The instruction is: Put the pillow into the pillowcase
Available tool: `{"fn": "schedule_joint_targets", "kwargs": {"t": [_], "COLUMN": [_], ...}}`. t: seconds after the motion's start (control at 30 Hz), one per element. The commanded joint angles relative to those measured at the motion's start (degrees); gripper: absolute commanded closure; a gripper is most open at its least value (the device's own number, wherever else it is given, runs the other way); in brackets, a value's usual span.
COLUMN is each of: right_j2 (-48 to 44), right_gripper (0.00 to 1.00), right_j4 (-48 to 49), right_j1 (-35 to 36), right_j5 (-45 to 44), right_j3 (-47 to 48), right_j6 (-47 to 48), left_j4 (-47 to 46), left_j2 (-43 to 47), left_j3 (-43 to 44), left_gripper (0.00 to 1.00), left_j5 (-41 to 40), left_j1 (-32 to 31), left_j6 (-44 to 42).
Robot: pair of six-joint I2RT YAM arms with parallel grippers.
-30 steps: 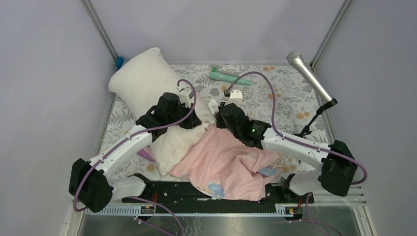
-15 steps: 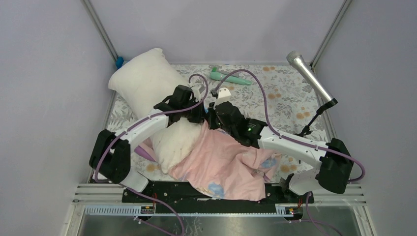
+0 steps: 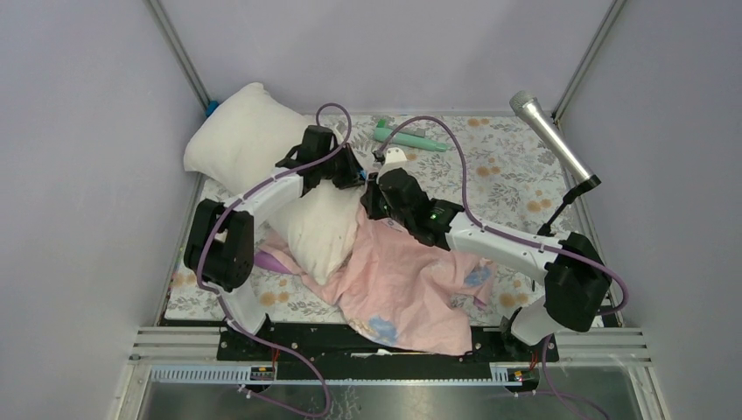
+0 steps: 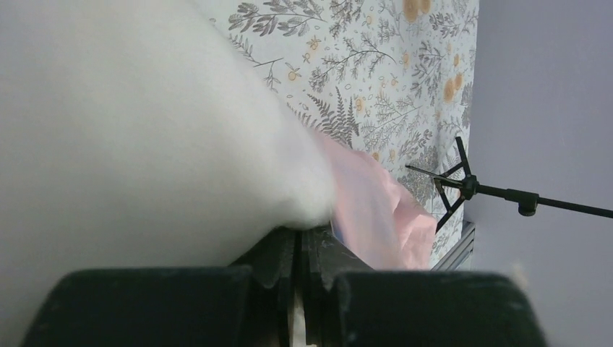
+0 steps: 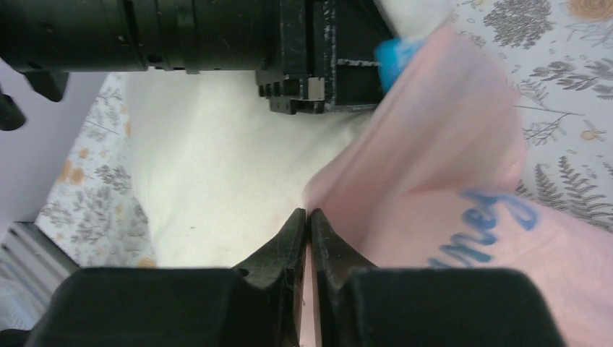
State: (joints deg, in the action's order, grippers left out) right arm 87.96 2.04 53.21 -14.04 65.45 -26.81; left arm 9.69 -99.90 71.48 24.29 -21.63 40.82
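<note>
We're in the stuffing step, and it's early going. The plump off-white rectangular pillow [image 3: 249, 153] lies slanted across the far-left of the floral-print table cloth [image 3: 516, 188]. Most of it is bare, and only its near-right end meets the thin pale pink fabric pillowcase [image 3: 411, 280], which spreads crumpled toward the near edge. A sliver of purple lining [image 3: 269, 260] peeks out at the pillow's left flank, so the sack seems to run under that end. How much pillow is actually inside, I can't tell. Both arms meet right at that seam. The left gripper [image 4: 298, 249] has its jaws pressed together against the pillow's bulge, with pink cloth just beside the tips; what it pinches, if anything, is hidden. The right gripper [image 5: 308, 220] shows 2 fingers nearly touching with the pink hem running straight into them, which looks like a pinch on the mouth. Next, I'd say: hold that hem and draw the mouth up along the pillow while the other arm feeds the pillow in, without the thin cloth slipping free.
</note>
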Motion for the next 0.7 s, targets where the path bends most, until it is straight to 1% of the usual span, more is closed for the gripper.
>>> {"fn": "schedule_joint_targets", "kwargs": {"t": [0.0,0.07,0.17,0.23,0.3,0.37,0.47,0.53,0.67], "right_j2": [-2.4,-3.3,-4.6,-5.6,-7.0,-8.0,-9.0,-9.0,-6.8], "right_gripper": [0.82,0.72,0.61,0.58,0.56,0.54,0.52,0.52,0.47], "right_j4": [2.3,0.9,-1.4,-3.9,-5.5,-8.2,-11.3,-12.5,-15.1], "right_j1": [1.0,1.0,1.0,1.1,1.4,2.9,6.5,9.3,12.9], "right_j5": [3.4,3.2,1.8,1.1,0.3,-2.6,-6.9,-8.5,-11.4], "right_j3": [0.7,-0.3,-1.2,-1.8,-2.5,-2.2,-1.7,-1.8,-1.5], "right_j6": [-2.8,-2.9,-2.9,-2.9,-2.9,-2.6,-2.4,-3.7,-7.0], "left_j4": [-4.2,-1.4,5.4,10.2,14.5,18.5,23.4,25.5,27.6], "left_j2": [0.2,4.1,10.4,15.5,20.6,25.5,32.7,37.3,41.9], "left_j3": [4.4,2.5,0.5,-0.9,-2.5,-4.2,-7.5,-11.0,-17.6], "left_gripper": [0.89,0.74,0.58,0.49,0.42,0.33,0.27,0.21,0.15], "left_j5": [-1.5,-2.0,-4.8,-8.0,-12.1,-16.4,-23.7,-26.2,-27.0], "left_j1": [1.0,0.9,0.9,0.9,0.9,0.8,0.8,0.8,0.8], "left_j6": [-2.0,-3.1,-6.8,-9.1,-10.8,-11.7,-12.2,-11.7,-9.9]}}
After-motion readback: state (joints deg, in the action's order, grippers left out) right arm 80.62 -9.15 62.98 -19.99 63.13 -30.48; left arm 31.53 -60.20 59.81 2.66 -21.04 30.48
